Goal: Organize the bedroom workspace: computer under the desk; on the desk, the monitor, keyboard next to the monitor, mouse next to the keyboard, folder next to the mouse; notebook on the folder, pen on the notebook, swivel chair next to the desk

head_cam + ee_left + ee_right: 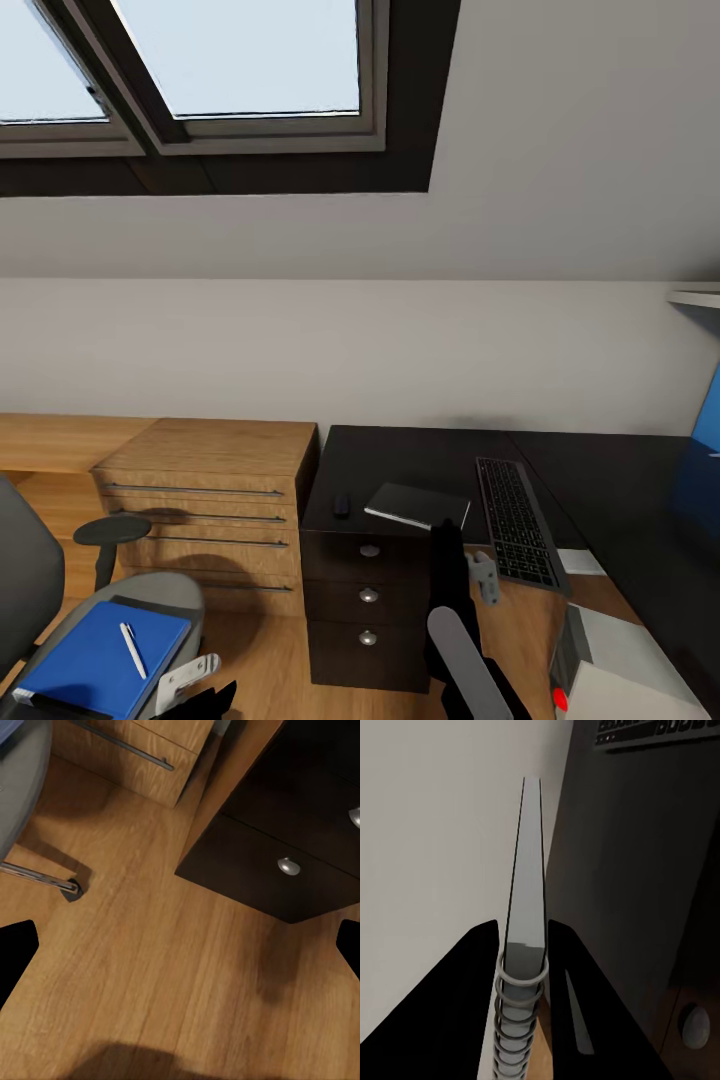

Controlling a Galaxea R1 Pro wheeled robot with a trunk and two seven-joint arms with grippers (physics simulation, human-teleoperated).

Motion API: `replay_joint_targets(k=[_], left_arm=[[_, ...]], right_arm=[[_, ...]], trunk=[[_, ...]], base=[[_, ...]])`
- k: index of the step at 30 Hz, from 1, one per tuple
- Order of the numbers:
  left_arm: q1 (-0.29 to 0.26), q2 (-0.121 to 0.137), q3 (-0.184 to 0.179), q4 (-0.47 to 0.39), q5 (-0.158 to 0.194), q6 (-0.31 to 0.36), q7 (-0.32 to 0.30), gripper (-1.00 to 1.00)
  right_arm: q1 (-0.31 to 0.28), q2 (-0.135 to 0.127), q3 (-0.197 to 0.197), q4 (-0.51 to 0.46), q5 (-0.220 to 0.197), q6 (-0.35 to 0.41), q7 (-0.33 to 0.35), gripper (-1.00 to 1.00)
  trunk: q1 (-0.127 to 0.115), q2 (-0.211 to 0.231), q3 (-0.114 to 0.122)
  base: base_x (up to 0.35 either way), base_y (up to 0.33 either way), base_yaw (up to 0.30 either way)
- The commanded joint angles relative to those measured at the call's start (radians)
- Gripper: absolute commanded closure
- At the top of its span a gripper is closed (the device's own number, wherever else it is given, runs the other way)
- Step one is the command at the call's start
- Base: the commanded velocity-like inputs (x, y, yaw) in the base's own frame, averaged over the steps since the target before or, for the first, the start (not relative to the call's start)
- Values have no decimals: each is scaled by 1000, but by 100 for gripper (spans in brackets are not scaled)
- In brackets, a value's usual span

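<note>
The dark notebook (413, 504) lies low over the black desk (420, 450), between the mouse (341, 504) and the keyboard (517, 520). My right gripper (446, 528) is shut on its near, spiral-bound edge. In the right wrist view the notebook (526, 892) stands edge-on between the fingers (484, 975). The blue folder (95, 660) rests on the swivel chair (165, 592) with the pen (132, 648) on top. My left gripper (190, 682) hangs open beside the seat, above the floor (150, 967). The computer (615, 670) stands under the desk. The monitor is out of view.
A wooden dresser (205, 490) with bar handles stands left of the desk's drawer unit (368, 600). A blue panel (708, 420) shows at the right edge. The chair's chrome leg (41, 876) and castor sit on the wood floor near the drawers (289, 866).
</note>
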Motion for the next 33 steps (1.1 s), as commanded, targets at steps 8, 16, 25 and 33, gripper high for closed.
replay_joint_targets(k=[8, 16, 25, 33], left_arm=[[0, 1, -3, -2, 11, 2, 9, -100], [0, 1, -3, -2, 11, 2, 9, -100], [0, 1, -3, -3, 9, 2, 11, -100], [0, 1, -6, -5, 10, 3, 10, -100]], right_arm=[[-1, 0, -3, -1, -5, -6, 1, 100], [-1, 0, -3, 0, -5, -4, 1, 100], [-1, 0, -4, 1, -5, -5, 1, 100], [-1, 0, -5, -1, -5, -5, 1, 100]], trunk=[[0, -1, -1], [0, -1, -1], [0, -1, -1], [0, -1, -1]], base=[[0, 0, -71], [0, 0, -23], [0, 0, -2], [0, 0, 0]])
